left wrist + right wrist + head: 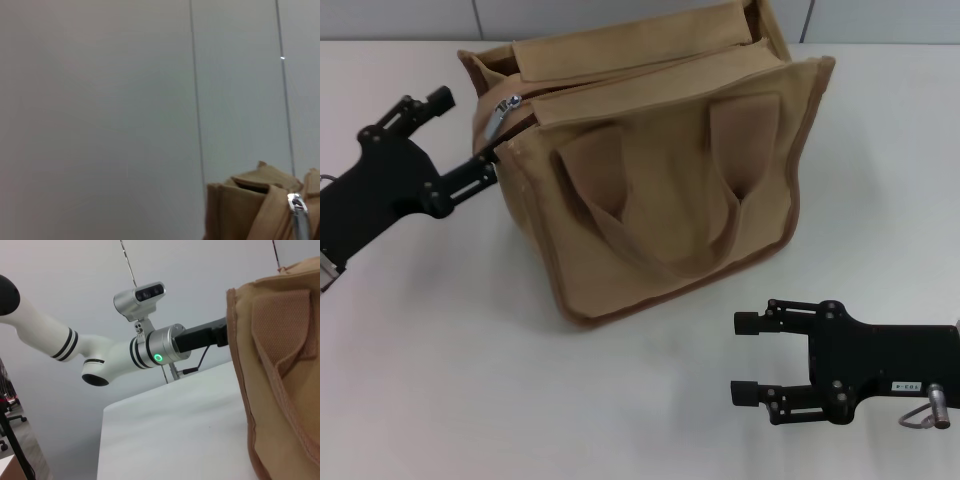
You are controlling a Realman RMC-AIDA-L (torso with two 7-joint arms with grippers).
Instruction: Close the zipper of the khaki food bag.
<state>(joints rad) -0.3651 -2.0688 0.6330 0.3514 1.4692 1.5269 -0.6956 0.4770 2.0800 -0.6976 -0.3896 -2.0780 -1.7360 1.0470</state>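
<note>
The khaki food bag (670, 190) stands upright in the middle of the white table (440, 380), one wide handle folded down over the front. The zipper (650, 68) runs along the top flap, and its silver pull tab (503, 112) sits at the bag's left end. My left gripper (470, 128) is open beside that end, with the tab just beyond its fingertips and the lower finger (485, 168) close to the bag's side. The left wrist view shows the bag's corner (240, 200) and the pull tab (298, 210). My right gripper (742, 358) is open and empty in front of the bag.
A pale panelled wall (100, 100) rises behind the table. The right wrist view shows the bag's side (280, 365) and the left arm (125, 352) reaching in over the table top (170, 435).
</note>
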